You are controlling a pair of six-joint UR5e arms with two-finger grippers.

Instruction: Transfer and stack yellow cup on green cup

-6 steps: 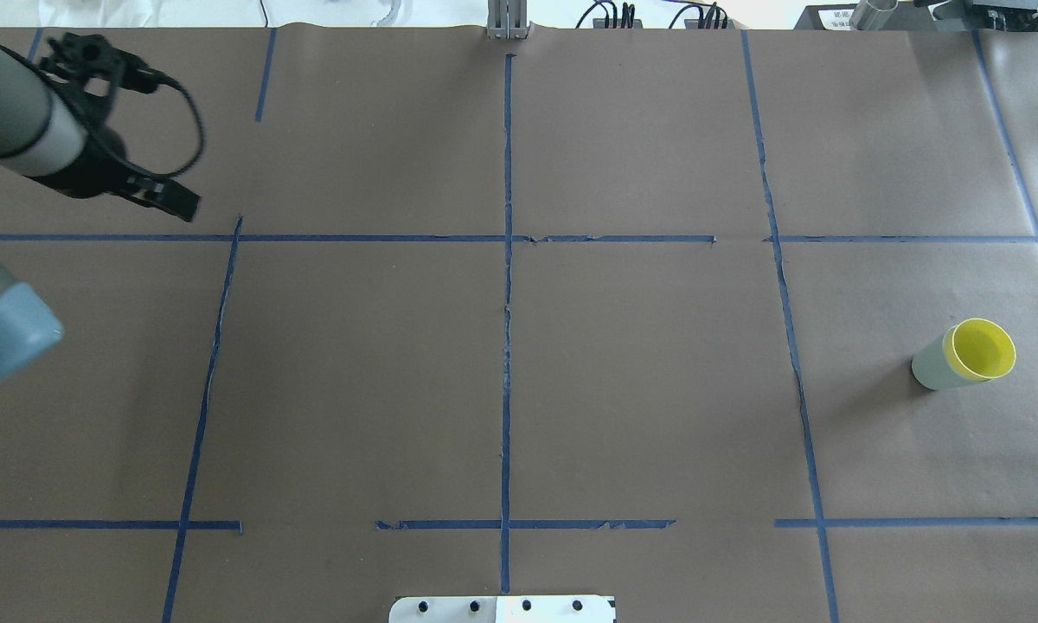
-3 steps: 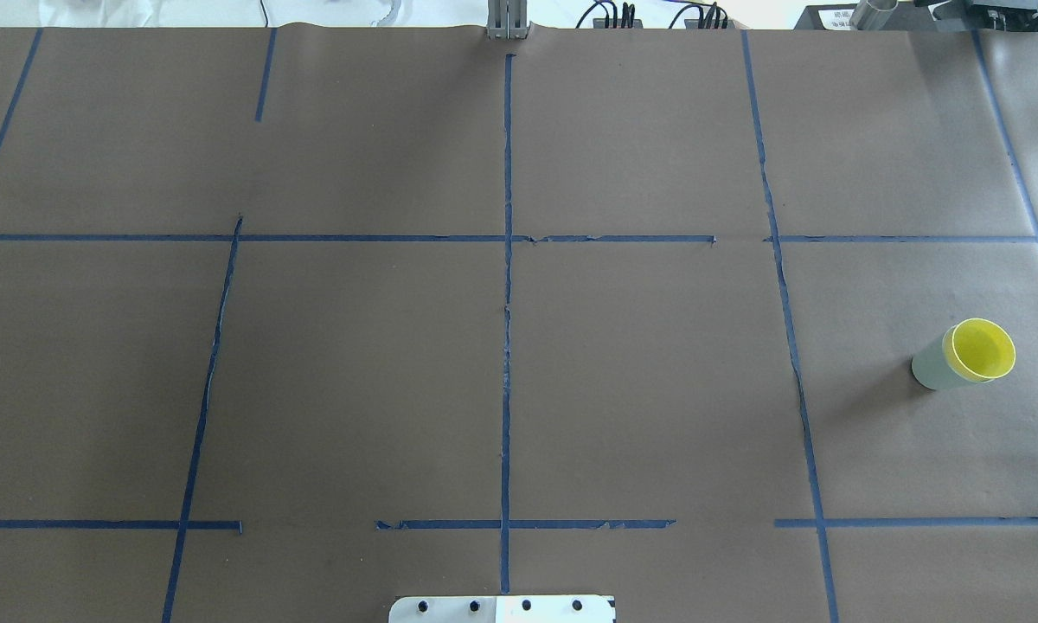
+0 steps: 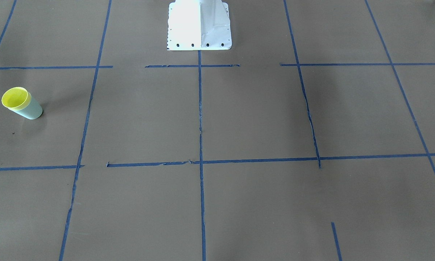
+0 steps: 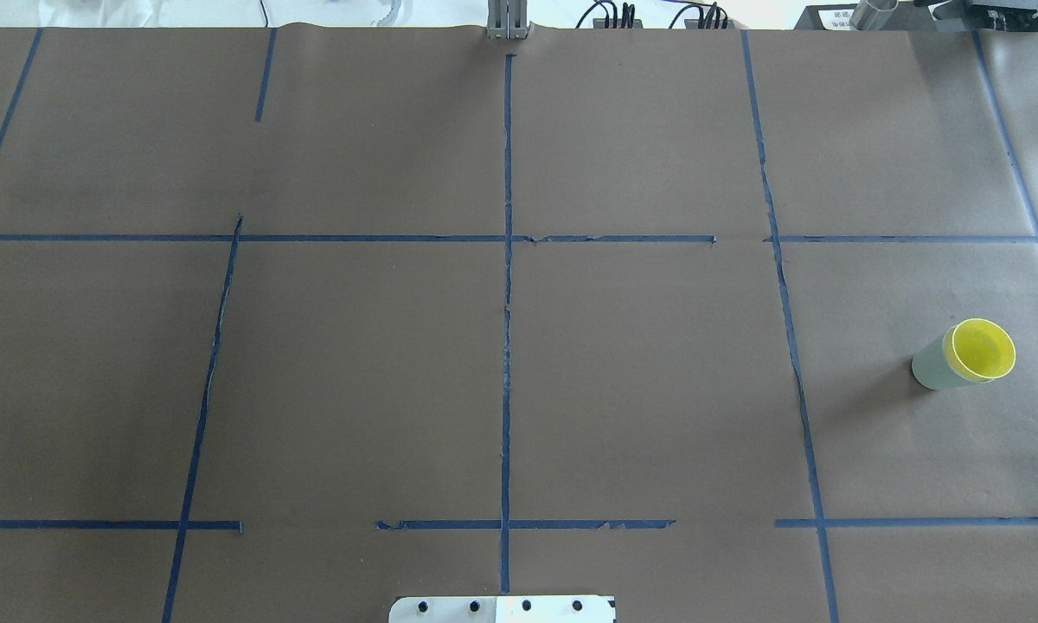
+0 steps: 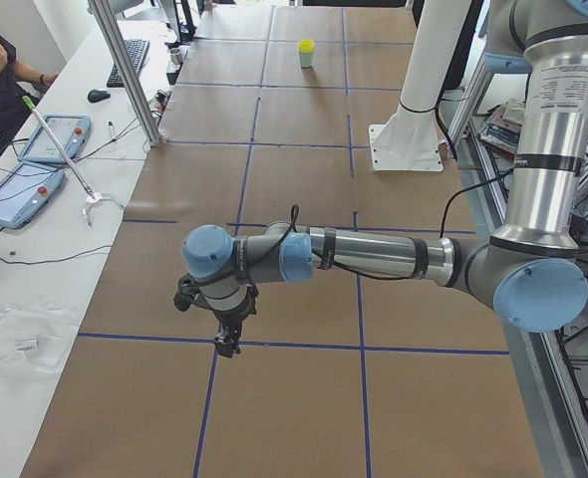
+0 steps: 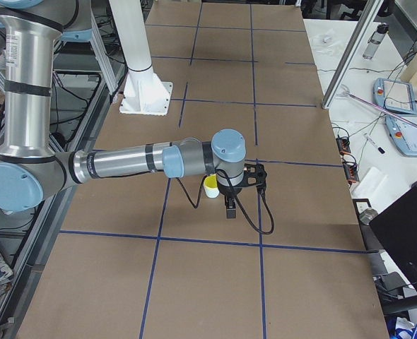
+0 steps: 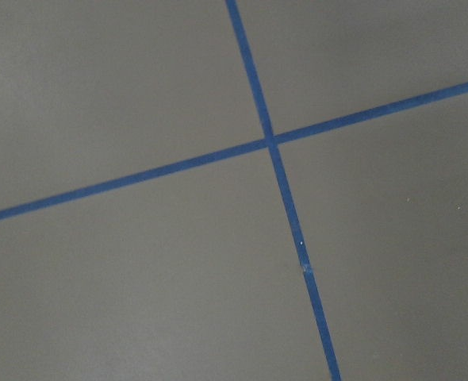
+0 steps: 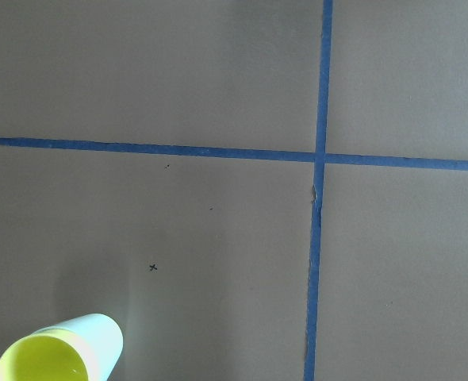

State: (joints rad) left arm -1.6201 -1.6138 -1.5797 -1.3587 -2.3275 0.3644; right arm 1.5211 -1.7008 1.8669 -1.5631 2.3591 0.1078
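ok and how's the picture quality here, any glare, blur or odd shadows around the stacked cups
Overhead exterior: even light and sharp; the yellow cup nested in the green cup throws a faint soft shadow to the lower left. Exterior front-facing: the white base plate is blown out. Left wrist: slightly soft, showing only blue tape. Right wrist: sharp, with the cups cropped by the bottom edge.

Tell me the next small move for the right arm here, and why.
Probably just lift the right gripper straight up and away. The yellow cup already sits nested in the green cup, upright, and nothing touches the stack. The gripper hangs close beside it in the right side view, so retreating upward seems least likely to knock it.
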